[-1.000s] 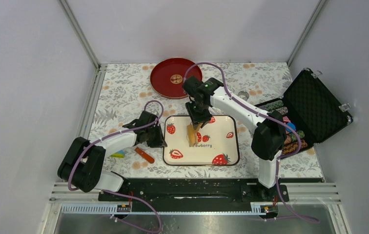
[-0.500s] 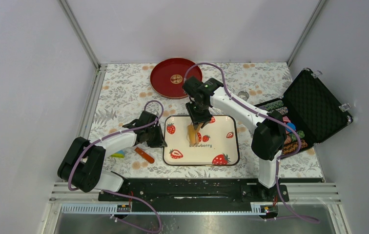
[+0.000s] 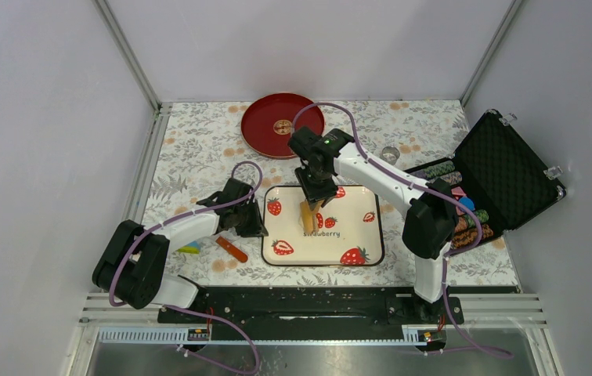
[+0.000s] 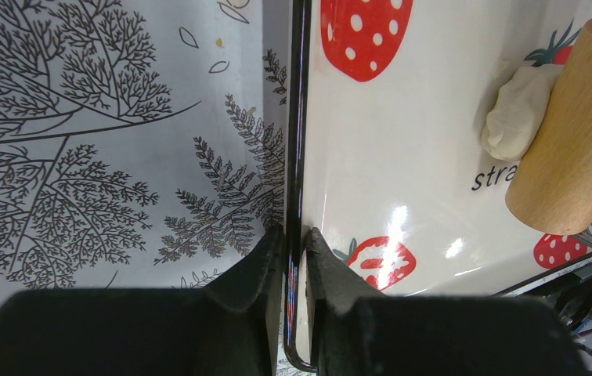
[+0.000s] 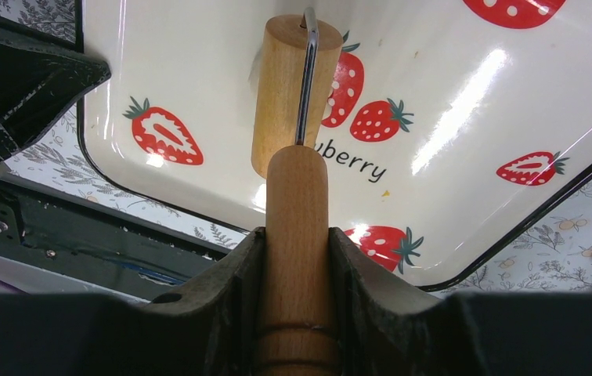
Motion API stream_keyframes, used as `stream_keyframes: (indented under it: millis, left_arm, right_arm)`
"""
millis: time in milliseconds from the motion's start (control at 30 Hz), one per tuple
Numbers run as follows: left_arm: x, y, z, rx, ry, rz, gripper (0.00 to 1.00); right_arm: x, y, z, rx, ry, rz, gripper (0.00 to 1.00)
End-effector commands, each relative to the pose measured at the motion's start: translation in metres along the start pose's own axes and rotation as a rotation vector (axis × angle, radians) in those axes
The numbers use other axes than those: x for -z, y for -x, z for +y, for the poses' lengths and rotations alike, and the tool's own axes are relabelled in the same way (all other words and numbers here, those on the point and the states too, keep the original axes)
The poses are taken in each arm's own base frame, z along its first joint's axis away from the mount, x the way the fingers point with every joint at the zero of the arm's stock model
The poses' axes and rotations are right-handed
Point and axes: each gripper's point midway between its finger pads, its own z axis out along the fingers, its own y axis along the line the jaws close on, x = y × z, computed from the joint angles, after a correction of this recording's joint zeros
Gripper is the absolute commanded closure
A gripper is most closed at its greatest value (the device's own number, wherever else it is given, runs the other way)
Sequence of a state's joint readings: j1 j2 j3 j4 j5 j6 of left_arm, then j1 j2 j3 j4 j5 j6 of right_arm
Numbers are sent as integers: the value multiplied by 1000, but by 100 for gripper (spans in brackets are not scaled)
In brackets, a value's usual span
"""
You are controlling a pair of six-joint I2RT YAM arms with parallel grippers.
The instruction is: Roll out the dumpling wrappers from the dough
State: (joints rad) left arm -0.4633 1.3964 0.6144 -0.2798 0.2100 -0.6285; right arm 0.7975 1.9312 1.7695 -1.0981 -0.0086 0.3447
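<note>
Overhead: a strawberry tray (image 3: 363, 231) is set mid-table. The left gripper (image 3: 258, 225) is placed at its left edge and the right gripper (image 3: 316, 194) above it, with a wooden roller (image 3: 307, 217) held.
Left wrist: the tray's black rim is pinched between nearly closed jaws. A pale piece of dough (image 4: 516, 110) is seen on the tray, touching the roller's drum.
Right wrist: the roller's handle (image 5: 297, 196) is clamped between the fingers, and the drum is rested on the tray.
</note>
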Motion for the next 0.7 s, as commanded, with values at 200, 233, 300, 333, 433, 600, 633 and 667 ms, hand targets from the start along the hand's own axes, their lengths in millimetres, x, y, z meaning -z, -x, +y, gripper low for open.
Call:
stream_keyframes:
  millis: [200, 233, 300, 333, 433, 600, 633, 667]
  left_arm:
    - [-10, 6, 13, -23, 50, -32, 100]
    - [-8, -4, 20, -14, 77, 6, 100]
    - [-8, -5, 20, -13, 80, 11, 100]
    - [-8, -5, 21, -13, 81, 12, 100]
    - [-8, -6, 21, -12, 81, 13, 100]
    - [-8, -5, 21, -12, 81, 12, 100]
    - [-8, -5, 21, -12, 80, 11, 100]
    - [-8, -5, 21, -12, 81, 11, 100]
  right_arm:
    - [-45, -30, -18, 21, -121, 142, 100]
    - [-46, -31, -17, 21, -115, 148, 100]
    - [-48, -31, -17, 19, -113, 150, 100]
    - [-49, -31, -17, 19, -112, 152, 100]
    - [-52, -32, -16, 17, -108, 158, 100]
    - [-58, -35, -17, 18, -113, 173, 100]
    - [-59, -36, -18, 15, -119, 177, 100]
    - [-61, -38, -19, 14, -126, 186, 100]
